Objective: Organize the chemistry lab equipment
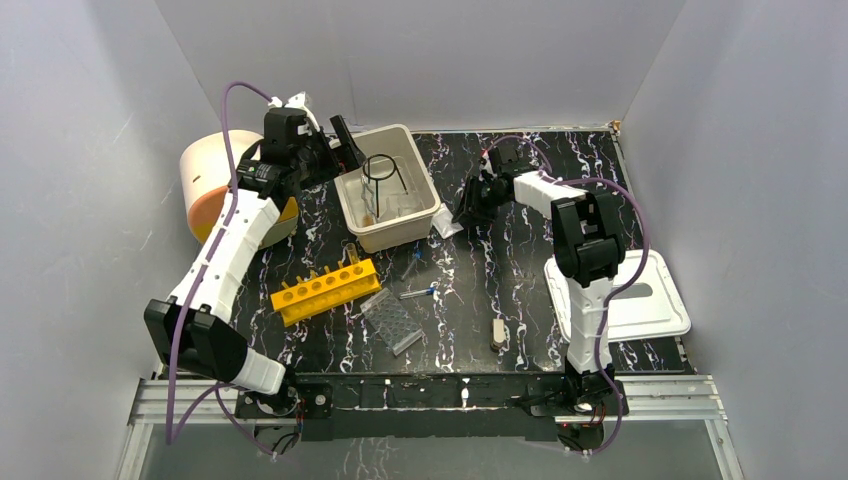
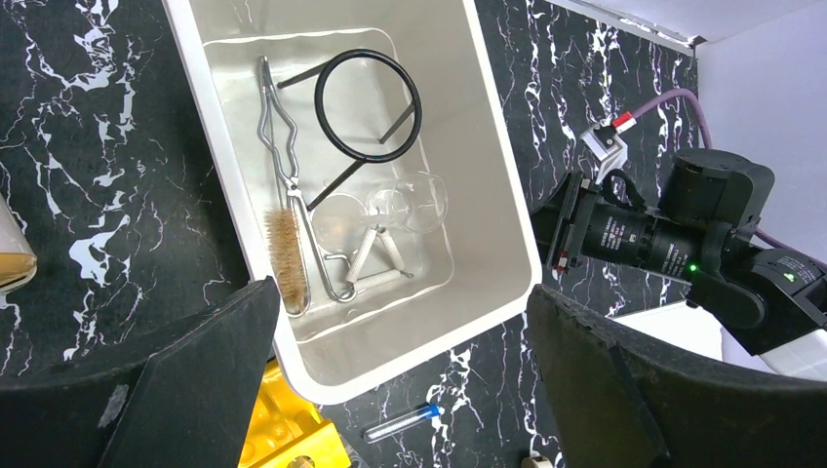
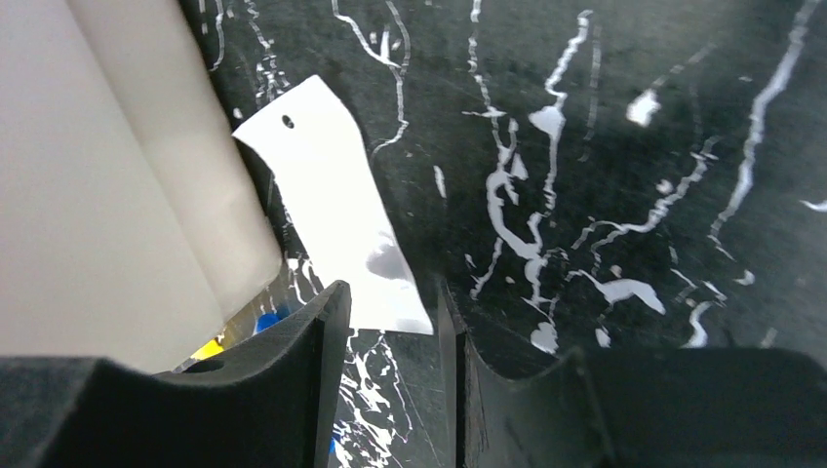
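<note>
The beige tub (image 1: 420, 216) holds the black wire ring-stand (image 2: 369, 105), metal forceps (image 2: 278, 146), a bristle brush (image 2: 286, 253), clear round dishes (image 2: 410, 200) and the pale triangle (image 2: 375, 263). My left gripper (image 2: 400, 380) hangs wide open above the tub's back left edge, holding nothing. A small white bag (image 3: 332, 214) lies flat on the table against the tub's wall (image 3: 117, 195). My right gripper (image 3: 390, 312) is low at the bag's near end, its jaws narrowed but still apart, the bag's edge at the fingertips. A blue-capped tube (image 2: 402, 422) lies on the table.
A yellow rack (image 1: 325, 290) and a clear ridged tray (image 1: 392, 322) sit front left. A small beige piece (image 1: 497, 335) lies near the front. The flat white lid (image 1: 640, 295) is at the right, a round white-and-orange container (image 1: 205, 180) at the far left.
</note>
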Motion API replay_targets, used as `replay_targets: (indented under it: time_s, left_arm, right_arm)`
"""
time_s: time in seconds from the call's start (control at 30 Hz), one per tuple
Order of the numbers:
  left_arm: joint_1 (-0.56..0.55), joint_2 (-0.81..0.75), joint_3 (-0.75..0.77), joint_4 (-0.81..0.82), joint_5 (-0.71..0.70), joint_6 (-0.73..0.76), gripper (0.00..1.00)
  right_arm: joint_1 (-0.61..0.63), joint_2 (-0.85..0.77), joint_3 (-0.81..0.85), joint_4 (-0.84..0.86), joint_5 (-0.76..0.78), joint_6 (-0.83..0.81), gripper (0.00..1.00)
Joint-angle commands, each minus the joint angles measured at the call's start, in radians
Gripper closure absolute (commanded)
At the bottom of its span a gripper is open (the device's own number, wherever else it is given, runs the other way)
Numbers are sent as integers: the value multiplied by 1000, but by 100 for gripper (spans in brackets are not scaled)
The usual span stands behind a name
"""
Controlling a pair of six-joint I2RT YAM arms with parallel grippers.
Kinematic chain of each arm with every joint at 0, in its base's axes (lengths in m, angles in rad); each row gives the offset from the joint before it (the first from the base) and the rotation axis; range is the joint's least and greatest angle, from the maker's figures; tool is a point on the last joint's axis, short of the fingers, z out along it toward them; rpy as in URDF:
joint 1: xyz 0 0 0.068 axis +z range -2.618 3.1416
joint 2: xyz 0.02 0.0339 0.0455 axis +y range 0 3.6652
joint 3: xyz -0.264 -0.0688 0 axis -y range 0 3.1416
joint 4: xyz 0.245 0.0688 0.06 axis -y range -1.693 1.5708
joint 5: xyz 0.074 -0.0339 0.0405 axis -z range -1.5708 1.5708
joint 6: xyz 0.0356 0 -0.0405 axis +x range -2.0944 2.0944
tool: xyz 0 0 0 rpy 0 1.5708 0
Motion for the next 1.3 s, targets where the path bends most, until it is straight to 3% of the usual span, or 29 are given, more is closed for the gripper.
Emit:
replay_targets:
  time_s: [0.0,0.23,0.47,0.7,0.9,1.0,1.17,1.27]
  left_arm:
    - [5,-1,17,13,10,5,2]
    - [5,-1,23,14,13,4,2]
    - [5,-9,18,13,13,3,2]
    - [5,-12,17,12,16,1,2]
    - [5,-12,17,12,18,0,2]
    - [5,-15,16,10,19,0,2]
    - [5,-22,17,8,22,-3,2]
    - [5,-32,14,6,21,-3,2]
  right_arm:
    - [-2,17,9,77,-150,-34,53]
    - [-2,47,13,88,-226,-41,54]
    - [-2,70,2,112,-269,-12,67]
    - [0,74,-14,142,-281,21,60]
    - [6,81,-22,170,-288,46,61]
    - [6,80,-31,205,-309,71,67]
    - [7,57,-22,159,-242,84,100]
    - [7,-5,-36,147,-171,83,100]
